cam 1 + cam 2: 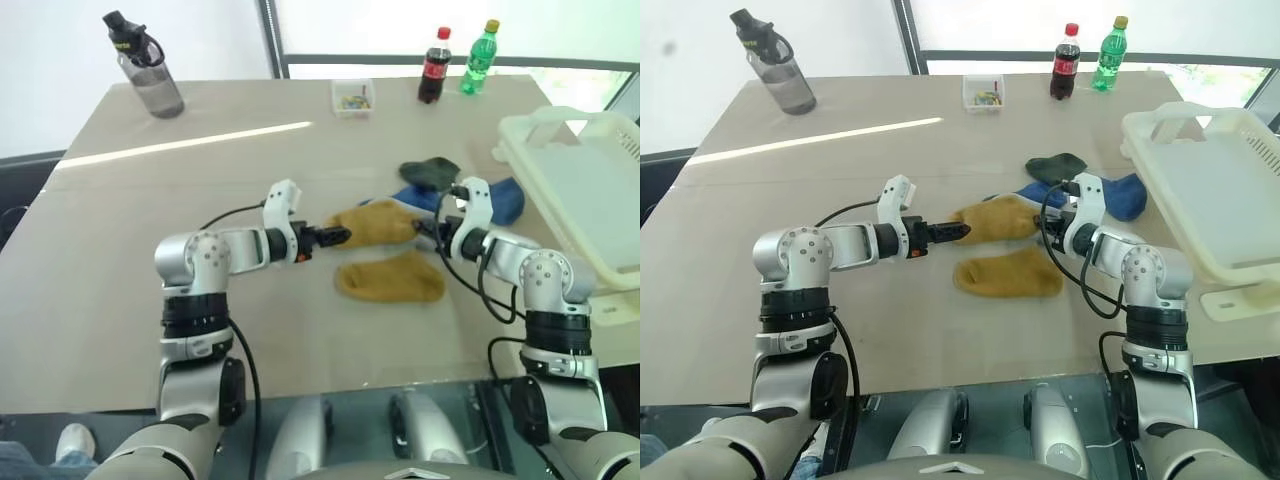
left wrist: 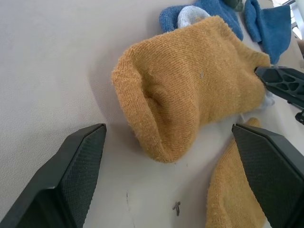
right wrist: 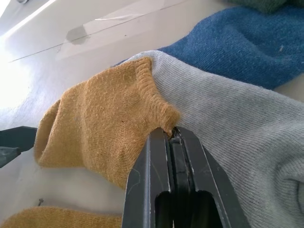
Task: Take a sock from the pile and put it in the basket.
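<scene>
Beige tabletop [image 1: 200,300], pale streak of reflected light across its far left half. Grey water bottle [image 1: 148,72] with black cap and loop, upright near far left corner. Small clear box [image 1: 353,98] with coloured bits inside, far middle. Beside it, well apart: dark cola bottle [image 1: 434,68], red cap; green soda bottle [image 1: 479,58], yellow cap. Both upright at far edge.

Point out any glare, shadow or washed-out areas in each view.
Left eye view: a bright streak of glare crosses the table. Right wrist view: the tabletop washes out to white beside the mustard sock. Left wrist view: even light, with a soft shadow under that sock's cuff.
</scene>
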